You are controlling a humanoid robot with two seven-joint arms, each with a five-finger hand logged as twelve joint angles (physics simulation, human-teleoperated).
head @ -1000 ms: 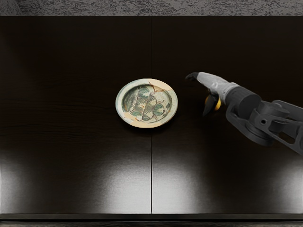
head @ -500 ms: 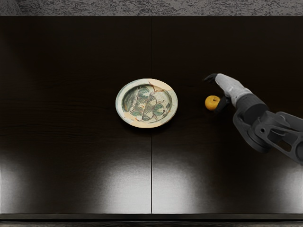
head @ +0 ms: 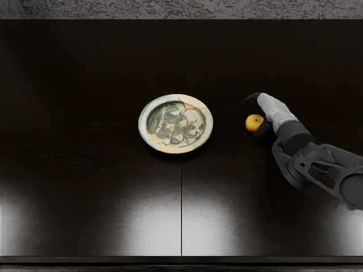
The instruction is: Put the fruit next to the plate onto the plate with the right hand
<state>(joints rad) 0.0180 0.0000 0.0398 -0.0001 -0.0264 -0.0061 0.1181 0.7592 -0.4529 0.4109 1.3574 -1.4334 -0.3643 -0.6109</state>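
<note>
My right hand [head: 269,109] hovers just right of the orange fruit [head: 254,122], fingers loose and spread, not closed on it. The fruit lies on the dark table [head: 102,187], apart from the plate [head: 207,122] to its left.

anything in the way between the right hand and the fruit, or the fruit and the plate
Nothing visible. The right hand sits right beside the fruit, and only bare table lies between the fruit and the plate.

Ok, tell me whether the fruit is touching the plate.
Apart. The head view shows a strip of bare dark table between the fruit and the plate.
</note>
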